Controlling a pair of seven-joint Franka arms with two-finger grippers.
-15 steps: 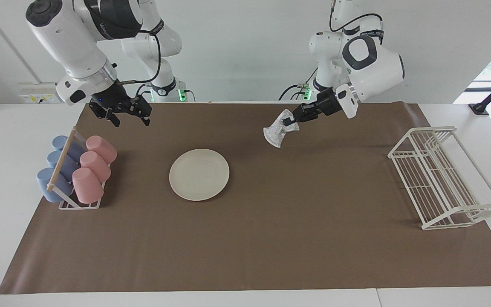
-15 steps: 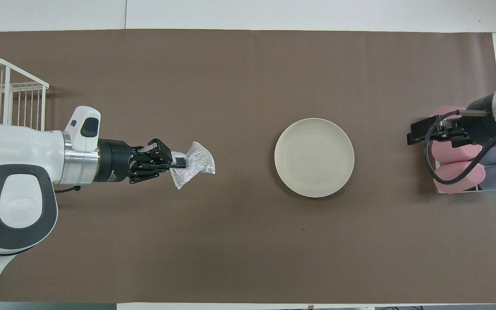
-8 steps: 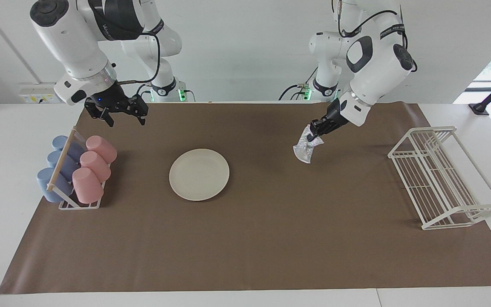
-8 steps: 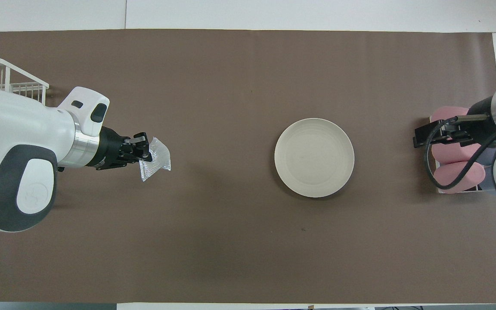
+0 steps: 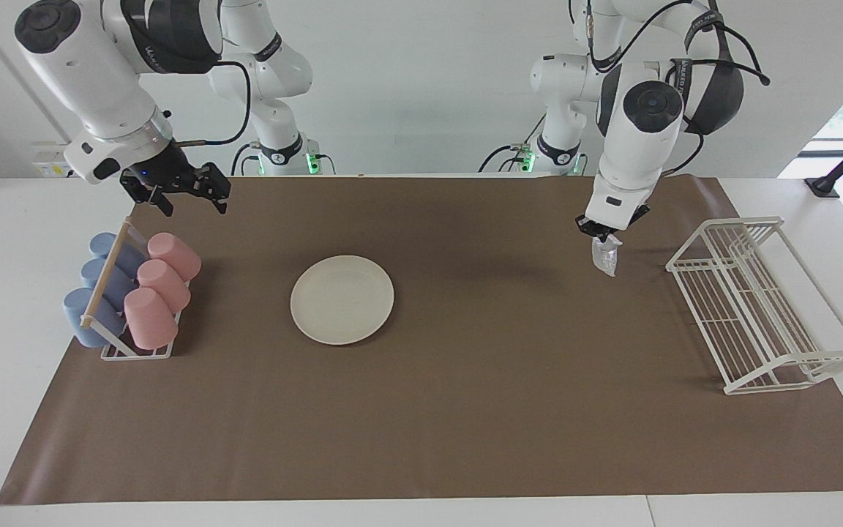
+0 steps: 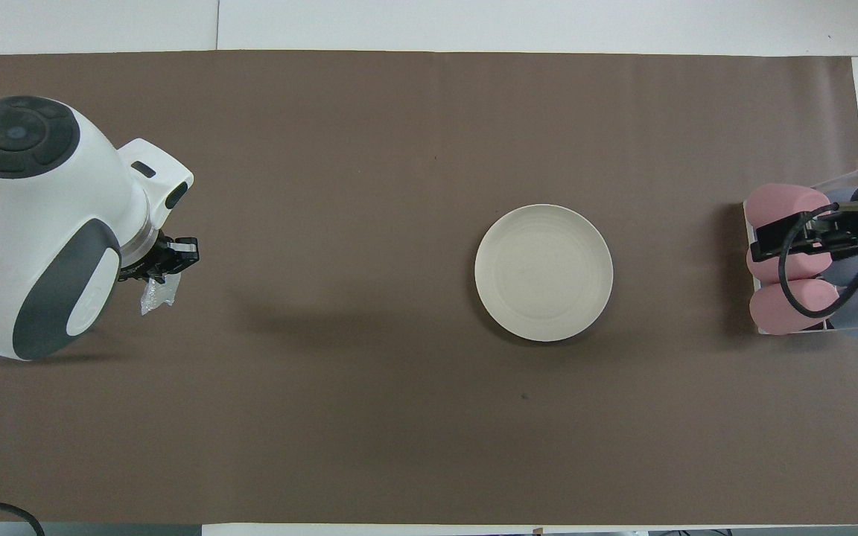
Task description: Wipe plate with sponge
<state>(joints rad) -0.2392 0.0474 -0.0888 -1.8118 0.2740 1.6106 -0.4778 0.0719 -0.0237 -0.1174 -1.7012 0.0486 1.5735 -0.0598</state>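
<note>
From the facing view, the left gripper [image 5: 601, 236] hung over the mat [image 5: 465, 410] beside the wire rack [image 5: 758, 307], pinching the sponge [image 5: 604, 258]; the right gripper [image 5: 186, 192], fingers spread and empty, hovered above the cup rack [image 5: 129, 293]. The plate [image 5: 342, 298] lay mid-mat, bare mat all around.

From overhead, the left arm hid that wire rack; the sponge [image 6: 155, 292] peeked out.

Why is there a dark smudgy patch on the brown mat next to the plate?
In the overhead view it is a soft shadow on the brown mat, stretching from the left arm toward the plate. In the facing view a fainter shadow lies between the plate and the sponge.
</note>
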